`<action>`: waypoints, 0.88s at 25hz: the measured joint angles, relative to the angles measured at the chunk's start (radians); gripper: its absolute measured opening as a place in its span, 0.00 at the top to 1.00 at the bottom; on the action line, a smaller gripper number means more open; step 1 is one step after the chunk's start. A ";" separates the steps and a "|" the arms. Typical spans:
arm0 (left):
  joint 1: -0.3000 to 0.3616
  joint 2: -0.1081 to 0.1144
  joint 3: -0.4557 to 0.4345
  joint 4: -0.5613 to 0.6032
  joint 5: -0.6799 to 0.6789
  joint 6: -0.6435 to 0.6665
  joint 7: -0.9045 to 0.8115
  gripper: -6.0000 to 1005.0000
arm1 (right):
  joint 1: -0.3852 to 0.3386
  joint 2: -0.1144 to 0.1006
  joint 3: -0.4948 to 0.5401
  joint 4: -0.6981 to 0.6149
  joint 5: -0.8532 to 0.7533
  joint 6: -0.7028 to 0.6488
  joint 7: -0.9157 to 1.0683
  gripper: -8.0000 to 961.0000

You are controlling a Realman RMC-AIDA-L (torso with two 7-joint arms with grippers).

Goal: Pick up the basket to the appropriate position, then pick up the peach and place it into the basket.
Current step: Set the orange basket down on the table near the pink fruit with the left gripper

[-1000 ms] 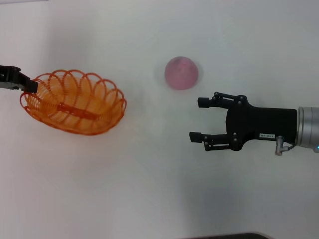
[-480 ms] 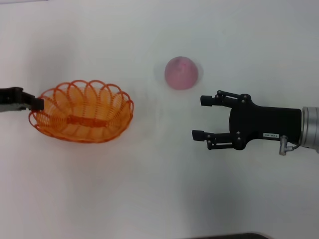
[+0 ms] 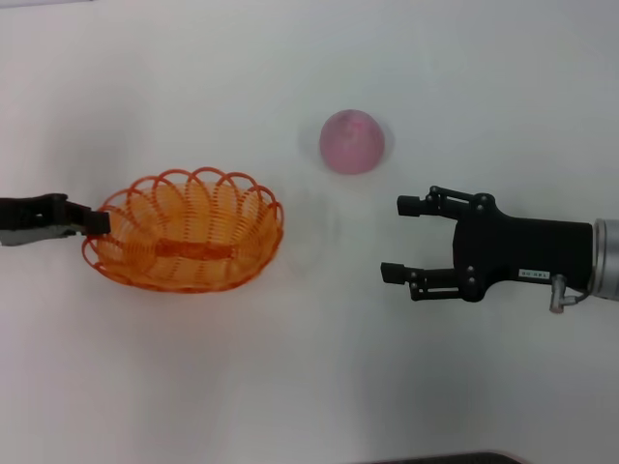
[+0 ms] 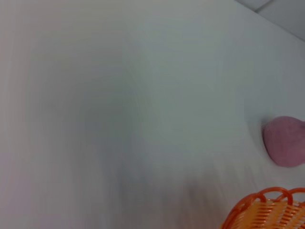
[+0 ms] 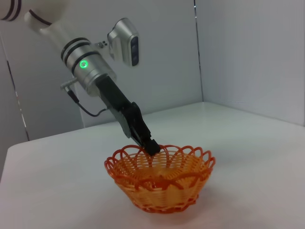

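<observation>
We see the left hand (image 3: 95,220) reaching in from the left side, arm sloping down, pinching the scalloped rim of the one basket (image 3: 186,232) at its left end. The basket sits upright at the left-centre of the white desk (image 3: 290,367); whether it touches the surface we cannot tell. The right hand (image 3: 404,238) lies level over the desk, fingers spread, holding nothing. One peach (image 3: 352,141) rests on the desk, apart from the basket, beyond and slightly left of the right hand's fingertips.
</observation>
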 joint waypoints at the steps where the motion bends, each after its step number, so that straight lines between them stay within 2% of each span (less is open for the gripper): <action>1: 0.003 -0.007 0.000 0.001 -0.001 0.000 0.003 0.94 | -0.005 -0.001 0.000 -0.001 -0.001 0.000 0.000 0.05; 6: 0.024 -0.038 0.003 0.022 -0.029 -0.013 0.007 0.94 | -0.038 -0.002 0.000 -0.012 0.000 0.000 -0.002 0.05; 9: 0.033 -0.046 0.006 0.016 -0.059 -0.036 0.007 0.94 | -0.046 -0.001 0.000 -0.017 0.000 0.000 -0.003 0.05; 12: 0.049 -0.048 0.034 0.002 -0.094 -0.074 0.009 0.94 | -0.048 -0.001 0.001 -0.017 0.000 0.005 -0.003 0.05; 17: 0.084 -0.047 0.148 -0.004 -0.150 -0.150 0.009 0.94 | -0.045 -0.001 -0.001 -0.017 -0.001 0.007 -0.003 0.05; 22: 0.091 -0.043 0.214 0.009 -0.169 -0.185 0.009 0.94 | -0.047 -0.005 -0.001 -0.017 -0.001 0.012 -0.003 0.05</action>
